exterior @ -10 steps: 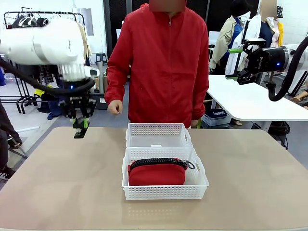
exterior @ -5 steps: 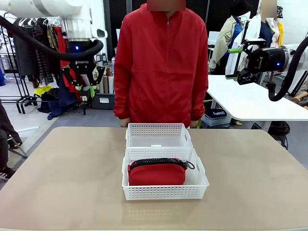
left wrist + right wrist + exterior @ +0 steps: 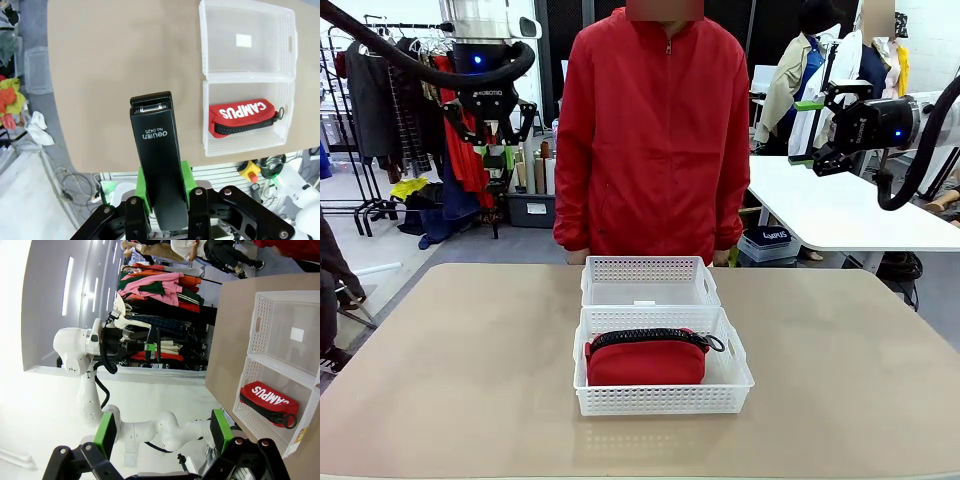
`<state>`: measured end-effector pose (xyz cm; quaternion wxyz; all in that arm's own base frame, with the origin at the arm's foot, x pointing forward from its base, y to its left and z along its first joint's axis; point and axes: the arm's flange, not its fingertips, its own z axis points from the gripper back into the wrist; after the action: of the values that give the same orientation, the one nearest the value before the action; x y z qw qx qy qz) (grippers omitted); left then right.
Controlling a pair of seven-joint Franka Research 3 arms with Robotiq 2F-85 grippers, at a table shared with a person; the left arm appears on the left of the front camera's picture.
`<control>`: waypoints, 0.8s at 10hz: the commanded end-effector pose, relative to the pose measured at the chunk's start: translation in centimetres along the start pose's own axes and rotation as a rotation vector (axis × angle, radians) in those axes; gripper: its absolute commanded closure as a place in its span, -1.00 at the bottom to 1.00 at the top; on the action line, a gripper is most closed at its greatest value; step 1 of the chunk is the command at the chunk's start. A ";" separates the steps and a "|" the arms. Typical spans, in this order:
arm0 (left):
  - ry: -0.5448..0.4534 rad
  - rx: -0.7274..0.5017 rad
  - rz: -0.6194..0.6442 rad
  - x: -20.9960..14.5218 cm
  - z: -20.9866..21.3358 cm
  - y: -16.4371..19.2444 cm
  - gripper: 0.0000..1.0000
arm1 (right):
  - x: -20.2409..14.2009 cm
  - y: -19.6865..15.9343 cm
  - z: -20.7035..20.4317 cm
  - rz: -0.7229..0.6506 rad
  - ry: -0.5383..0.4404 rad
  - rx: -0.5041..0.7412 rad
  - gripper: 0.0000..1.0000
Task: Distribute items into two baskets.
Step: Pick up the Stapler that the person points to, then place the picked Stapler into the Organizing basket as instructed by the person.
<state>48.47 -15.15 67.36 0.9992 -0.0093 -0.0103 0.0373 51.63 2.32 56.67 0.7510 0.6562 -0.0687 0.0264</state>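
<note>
The left hand (image 3: 492,140) hangs high over the left side of the desk (image 3: 450,380), clenched on the black stapler (image 3: 156,150), which sticks out past its green pads. The red pouch (image 3: 645,362) lies in the near basket (image 3: 665,400). The far basket (image 3: 648,270) holds only a small label, so I think the stapler belongs there. The hand should cross over and go low inside the lattice wall before letting go, minding the person (image 3: 660,130) just behind. The right hand (image 3: 808,132) waits released, well aside. One second ago the left hand was low near the desk; now it has risen much, and the person's hand has dropped.

Red pouch (image 3: 645,365); black stapler (image 3: 159,160); white lattice baskets (image 3: 665,398).
</note>
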 end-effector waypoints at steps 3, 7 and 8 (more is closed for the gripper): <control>0.014 -0.006 0.000 0.2 -0.5 0.2 1.00 | -0.2 0.2 0.0 0.002 -0.001 0.003 -1.00; 0.014 -0.006 0.000 0.2 -0.5 0.2 1.00 | -0.2 0.2 0.0 0.002 -0.001 0.003 -1.00; 0.014 -0.006 0.000 0.2 -0.5 0.2 1.00 | -0.2 0.2 0.0 0.002 -0.001 0.003 -1.00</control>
<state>48.94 -15.20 66.63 0.9993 -0.0086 -0.0030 0.0373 51.63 2.32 56.67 0.7510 0.6562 -0.0687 0.0264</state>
